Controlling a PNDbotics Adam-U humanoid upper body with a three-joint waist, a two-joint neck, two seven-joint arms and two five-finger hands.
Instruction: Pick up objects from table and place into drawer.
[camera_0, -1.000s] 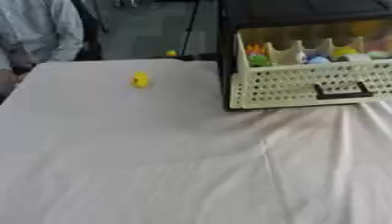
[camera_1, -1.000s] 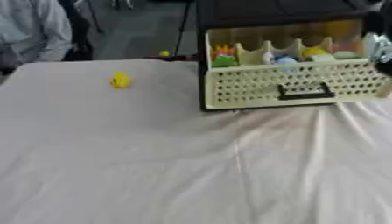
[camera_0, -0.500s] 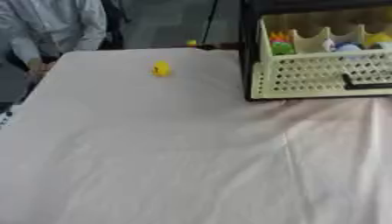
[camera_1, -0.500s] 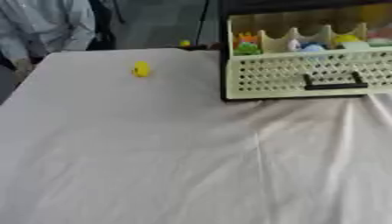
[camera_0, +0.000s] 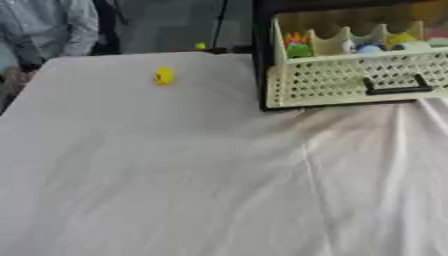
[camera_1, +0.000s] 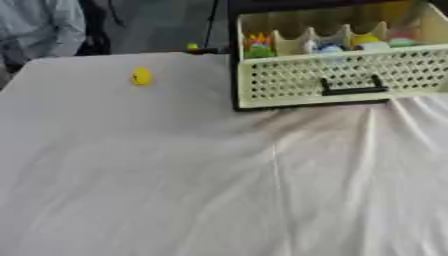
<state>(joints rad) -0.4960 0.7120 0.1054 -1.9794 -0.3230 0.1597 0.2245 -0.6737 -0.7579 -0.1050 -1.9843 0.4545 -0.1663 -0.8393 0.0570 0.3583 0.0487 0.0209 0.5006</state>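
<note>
Table draped in a creased white cloth, seen from the robot's head. A small yellow rounded object lies alone on the far left part of the cloth, well apart from the cream perforated plastic drawer, which stands pulled open at the far right inside a dark cabinet frame. The drawer carries a black bar handle on its front wall and scalloped dividers inside; several small coloured items (orange, green, blue, yellow) already sit in its compartments.

Neither robot hand appears in either eye view, so whether their fingers are spread, pressed together or pinching anything cannot be told.

Handling, as a judgement: the yellow object looks small and light, probably a rigid or slightly yielding toy, with a smooth rounded surface that may roll or slip on the cloth. A pinch between thumb and fingers across its widest part, taken from above, seems the best hold. The soft cloth may bunch beneath the fingertips during the approach.
</note>
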